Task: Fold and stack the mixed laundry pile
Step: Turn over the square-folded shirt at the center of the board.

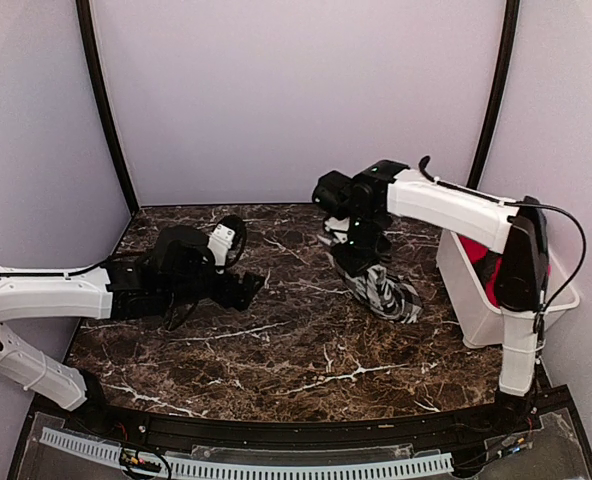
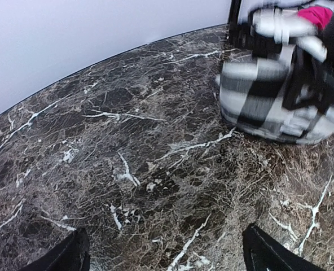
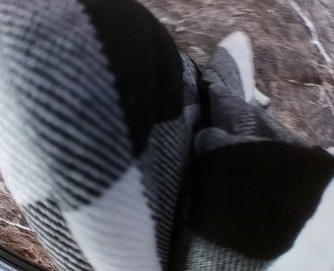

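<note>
A dark brown marble tabletop [image 1: 276,350] with white veins sits inside pale walls, seen from above. At the far left, the white left arm [image 1: 46,295] reaches in low over the tabletop, pointing right. Its black left claw [image 2: 166,257] is spread wide and holds nothing. In its wrist view, the two fingertips [image 2: 65,257] sit at the bottom corners with bare marble between them. The left claw is well apart from the laundry, which lies to its right. Right of centre, the right arm [image 1: 446,205] bends over from the right side and points its black right claw [image 1: 366,258] down at the tabletop. The right claw is pressed together, pinching a bunch of the checked garment [image 1: 386,292]. This is a black-and-white checked cloth, crumpled in a heap on the tabletop, its upper end drawn up to the claw and its lower end trailing toward the right. In the right wrist view the checked weave fills nearly the whole frame and hides the fingers. Just to the right of the heap stands a white plastic bin [image 1: 476,310] near the tabletop's right edge. The red garment [image 1: 479,262] lies inside the bin, partly hidden by the right arm.
</note>
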